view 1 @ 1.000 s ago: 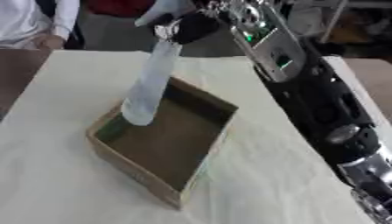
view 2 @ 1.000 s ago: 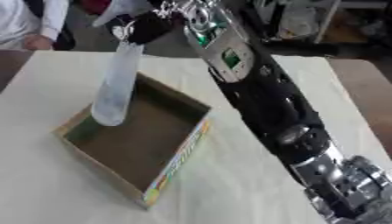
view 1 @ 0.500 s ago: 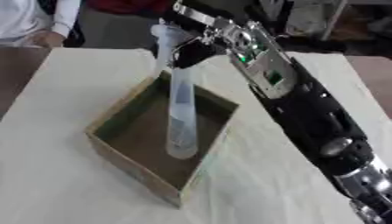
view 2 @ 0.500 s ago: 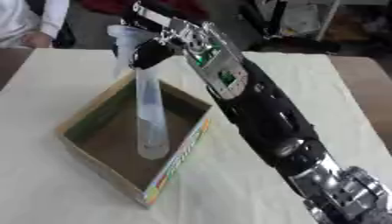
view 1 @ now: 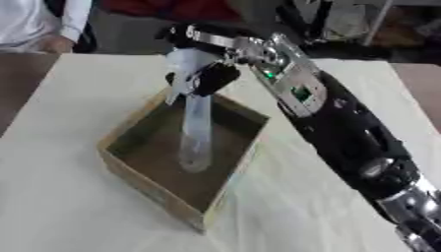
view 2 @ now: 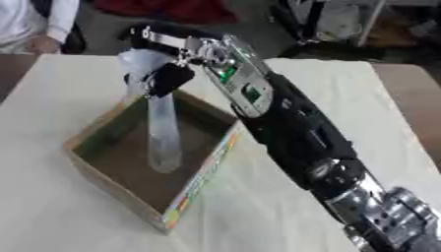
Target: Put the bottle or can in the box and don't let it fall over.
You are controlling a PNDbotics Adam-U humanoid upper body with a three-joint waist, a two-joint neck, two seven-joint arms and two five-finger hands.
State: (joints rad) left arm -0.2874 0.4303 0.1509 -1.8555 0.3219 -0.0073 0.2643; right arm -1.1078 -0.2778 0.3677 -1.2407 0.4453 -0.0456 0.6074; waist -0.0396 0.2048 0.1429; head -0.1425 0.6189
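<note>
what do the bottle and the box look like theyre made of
The bottle looks like clear plastic with a pale cap end: the brown box floor shows faintly through its body. The box looks like cardboard: matte brown inside, thin walls, and colour print along its outer side. The right hand is curled round the bottle's top; neither material is certain from looks alone.

My right arm [view 1: 344, 128] — black casing with silver joints and a green panel along the forearm — reaches in from the lower right, stretched diagonally toward the upper left. My right hand [view 1: 205, 74] hangs bent down at the wrist, its dark fingers curled in a pinch — closed around what it holds.
</note>
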